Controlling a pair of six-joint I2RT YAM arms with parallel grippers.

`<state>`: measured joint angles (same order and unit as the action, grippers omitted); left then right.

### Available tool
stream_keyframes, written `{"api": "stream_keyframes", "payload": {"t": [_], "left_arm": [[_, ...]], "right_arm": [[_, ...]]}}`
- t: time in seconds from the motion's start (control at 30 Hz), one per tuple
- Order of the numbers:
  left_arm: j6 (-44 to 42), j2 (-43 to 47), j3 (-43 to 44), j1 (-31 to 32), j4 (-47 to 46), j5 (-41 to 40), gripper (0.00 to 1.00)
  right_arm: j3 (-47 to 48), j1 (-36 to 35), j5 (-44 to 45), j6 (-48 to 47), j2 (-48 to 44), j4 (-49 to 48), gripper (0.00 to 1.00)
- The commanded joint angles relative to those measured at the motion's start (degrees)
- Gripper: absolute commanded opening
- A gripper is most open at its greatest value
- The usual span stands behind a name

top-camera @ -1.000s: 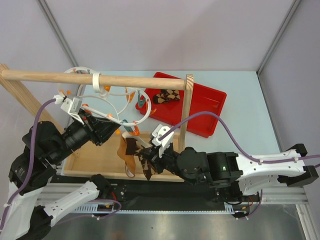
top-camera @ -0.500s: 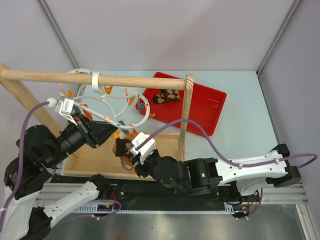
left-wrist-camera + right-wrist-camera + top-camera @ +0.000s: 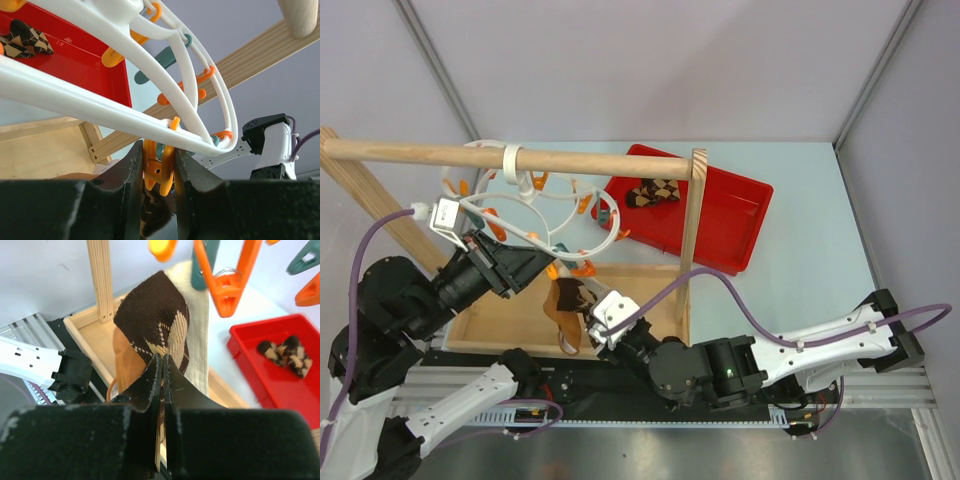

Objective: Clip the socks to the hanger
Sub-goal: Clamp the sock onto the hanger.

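Your left gripper [image 3: 159,175] is clamped on an orange peg [image 3: 150,162], with a finger pressing it from each side. That peg hangs from the lowest bar of the hanger [image 3: 90,102]. The rest of the white ring spreads up and away from the gripper, and its loop sits over the wooden rod [image 3: 420,155].

Your right gripper [image 3: 161,371] is closed on a sock [image 3: 157,320]. The tips pinch the dark brown and cream fabric, and the sock rises just above the jaws. More orange and teal pegs hang just above and to the right of it. From the wrist view you cannot tell whether any of them touches the fabric. Seen from above, this sock hangs between your two grippers, just below the peg the left one holds.

A second sock [image 3: 653,191] lies in the red tray [image 3: 730,225], well apart from both grippers and off to the right as seen from the right gripper.
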<state>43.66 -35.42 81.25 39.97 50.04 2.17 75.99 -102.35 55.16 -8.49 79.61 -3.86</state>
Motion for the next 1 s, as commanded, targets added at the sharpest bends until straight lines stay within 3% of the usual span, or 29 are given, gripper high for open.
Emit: {"api": "stream_keyframes", "payload": {"t": [0.0,0.97], "left_arm": [[4.24,0.26,-1.27,-0.06,-1.96,-0.95,0.00],[8.90,2.55,-4.35,-0.06,-6.80,0.29,0.00]], "right_arm": [[-1.54,-2.24,5.23,-11.19,-2.79,-13.71,0.00],[1.80,2.06,1.27,-4.69,0.80,-9.15,0.00]]}}
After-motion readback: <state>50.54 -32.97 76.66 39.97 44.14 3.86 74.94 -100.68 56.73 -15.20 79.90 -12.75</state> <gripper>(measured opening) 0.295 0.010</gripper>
